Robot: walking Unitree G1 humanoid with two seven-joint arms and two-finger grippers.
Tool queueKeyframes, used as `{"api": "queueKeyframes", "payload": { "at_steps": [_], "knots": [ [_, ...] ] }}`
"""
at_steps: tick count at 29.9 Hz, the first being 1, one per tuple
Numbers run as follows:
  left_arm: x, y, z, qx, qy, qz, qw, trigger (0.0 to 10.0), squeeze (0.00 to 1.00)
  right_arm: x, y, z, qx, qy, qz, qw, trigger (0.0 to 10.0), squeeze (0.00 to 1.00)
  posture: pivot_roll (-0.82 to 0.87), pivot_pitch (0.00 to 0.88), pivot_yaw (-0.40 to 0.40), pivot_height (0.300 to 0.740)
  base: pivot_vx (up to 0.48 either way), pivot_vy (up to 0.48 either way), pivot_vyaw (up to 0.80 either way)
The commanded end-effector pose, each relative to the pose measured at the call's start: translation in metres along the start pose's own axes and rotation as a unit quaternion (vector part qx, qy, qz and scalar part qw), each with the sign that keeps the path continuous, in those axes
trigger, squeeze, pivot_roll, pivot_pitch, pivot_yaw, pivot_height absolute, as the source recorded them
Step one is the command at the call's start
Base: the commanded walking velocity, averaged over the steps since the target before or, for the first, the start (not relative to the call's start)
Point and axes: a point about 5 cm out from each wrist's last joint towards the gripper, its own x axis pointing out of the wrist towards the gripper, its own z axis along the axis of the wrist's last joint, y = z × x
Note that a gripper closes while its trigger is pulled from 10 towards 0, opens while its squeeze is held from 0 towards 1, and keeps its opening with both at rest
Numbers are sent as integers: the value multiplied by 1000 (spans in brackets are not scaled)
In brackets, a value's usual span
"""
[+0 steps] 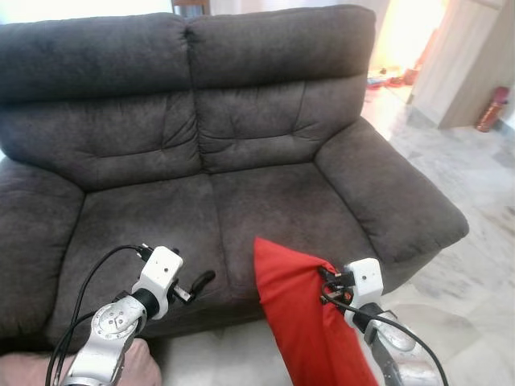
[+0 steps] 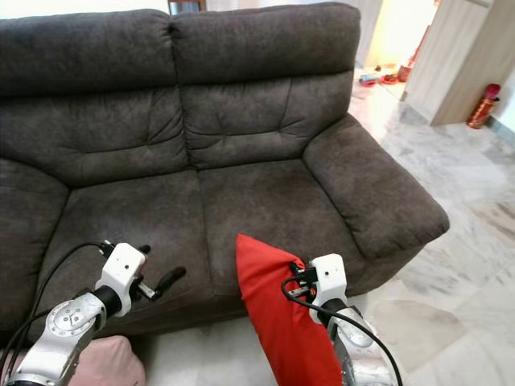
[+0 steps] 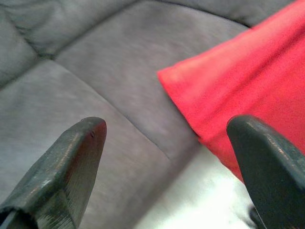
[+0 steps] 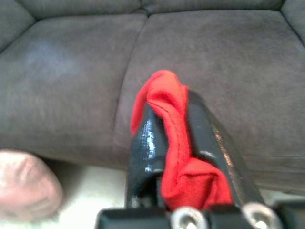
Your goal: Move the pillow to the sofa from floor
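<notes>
A red pillow (image 1: 302, 318) hangs upright in front of the dark grey sofa (image 1: 241, 145), its top corner level with the seat cushion's front edge, pinched at one edge between the fingers of the right gripper (image 4: 178, 143). The left gripper (image 3: 167, 162) hovers just off the left seat cushion, fingers spread and holding nothing. A pink cushion (image 2: 109, 362) lies on the pale marble floor (image 1: 475, 193) below. No writing or label can be read anywhere.
</notes>
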Motion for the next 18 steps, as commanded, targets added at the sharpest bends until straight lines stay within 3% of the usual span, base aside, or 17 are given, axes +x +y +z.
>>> {"api": "queueKeyframes", "payload": {
  "at_steps": [1,4,7,12,18],
  "knots": [
    [-5,-2,0,10,18,-47,999,10000,0,3,0,30,-36,-52,23,998,10000,0,85,13,-11,740,0,0,0],
    [-14,0,-6,3,49,-97,994,10000,0,-1,-1,39,-62,-48,59,995,10000,0,82,11,-8,740,0,0,0],
    [-14,0,-7,4,55,-101,993,10000,0,-1,0,40,-71,-42,73,994,10000,0,80,8,-11,740,0,0,0],
    [-15,-2,-5,3,62,-120,991,10000,0,-7,1,38,-127,1,121,984,10000,0,83,4,-16,740,0,0,0],
    [-16,-4,-4,6,70,-138,988,10000,0,-15,0,31,-142,43,156,977,10000,0,81,0,-16,740,0,0,0]
  ]
}}
